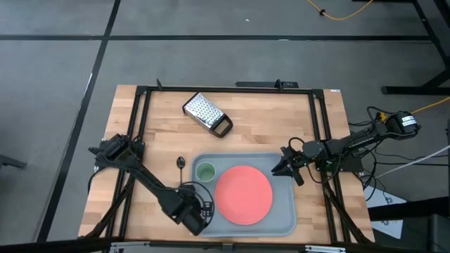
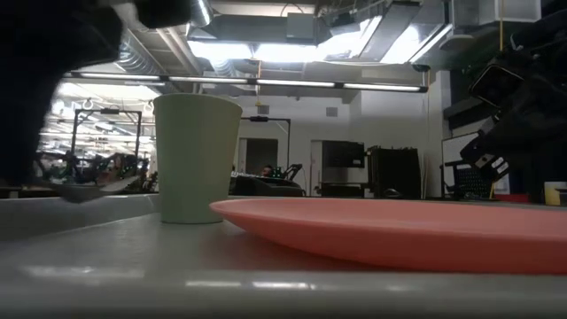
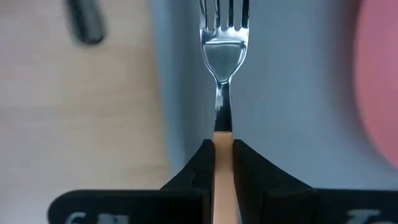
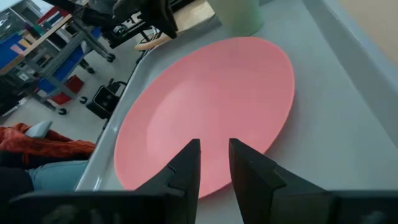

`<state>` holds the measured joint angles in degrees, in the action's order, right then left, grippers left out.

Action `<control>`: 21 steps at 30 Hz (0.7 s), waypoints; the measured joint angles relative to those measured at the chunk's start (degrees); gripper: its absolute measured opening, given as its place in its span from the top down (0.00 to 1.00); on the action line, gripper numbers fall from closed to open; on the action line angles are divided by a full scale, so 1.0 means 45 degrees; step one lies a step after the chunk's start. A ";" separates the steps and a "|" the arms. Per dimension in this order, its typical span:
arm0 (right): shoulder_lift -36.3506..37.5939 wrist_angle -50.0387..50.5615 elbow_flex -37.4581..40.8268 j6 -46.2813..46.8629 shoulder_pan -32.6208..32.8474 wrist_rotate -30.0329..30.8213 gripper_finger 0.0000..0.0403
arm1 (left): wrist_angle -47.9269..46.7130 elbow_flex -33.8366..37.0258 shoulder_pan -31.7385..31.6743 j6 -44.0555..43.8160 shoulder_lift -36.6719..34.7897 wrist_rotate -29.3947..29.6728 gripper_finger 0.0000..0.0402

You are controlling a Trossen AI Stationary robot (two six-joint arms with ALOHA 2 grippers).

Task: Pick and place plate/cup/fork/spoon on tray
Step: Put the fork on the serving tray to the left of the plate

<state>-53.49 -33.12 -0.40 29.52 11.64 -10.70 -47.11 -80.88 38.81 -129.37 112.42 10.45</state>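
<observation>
Left gripper point(image 3: 222, 155) jaws pinch the orange-handled silver fork point(image 3: 222, 50) over the grey-blue tray's point(image 1: 285, 211) rim beside the pink plate point(image 1: 243, 195); an early release risks it tipping off. Right gripper point(image 1: 287, 167) jaws narrowly parted.

Pink-red plate point(image 1: 243, 195), green cup point(image 1: 205, 171), grey-blue tray point(image 1: 284, 219), orange-handled silver fork point(image 3: 222, 74), dark spoon point(image 1: 181, 164).

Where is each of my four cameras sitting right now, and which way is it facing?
High: overhead, straight down; both arms, tray, grater, spoon.
Low: at tray level, looking past cup and plate into the room.
Left wrist: on the left gripper, gripping the fork above the tray.
Right wrist: past the open right gripper, onto the plate.
Shared: plate and tray show in all four.
</observation>
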 joint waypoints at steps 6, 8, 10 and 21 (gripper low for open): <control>0.0000 0.0064 0.0000 -0.0047 0.0000 -0.0010 0.78 | 0.0355 0.0000 -0.0784 0.1103 -0.0014 -0.0018 0.93; 0.0000 0.0074 0.0000 -0.0049 0.0000 -0.0020 0.78 | 0.0387 -0.0005 -0.1005 0.1190 0.0094 -0.0206 0.93; 0.0001 0.0120 0.0000 -0.0049 0.0000 -0.0025 0.78 | 0.0342 -0.0005 -0.1123 0.1213 0.0151 -0.0241 0.93; 0.0000 0.0277 0.0000 -0.0314 0.0000 -0.0025 0.78 | 0.0363 -0.0015 -0.1186 0.0527 0.0299 -0.0149 0.93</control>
<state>-53.49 -31.88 -0.40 28.11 11.64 -10.81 -45.48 -80.95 33.48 -127.00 113.77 9.78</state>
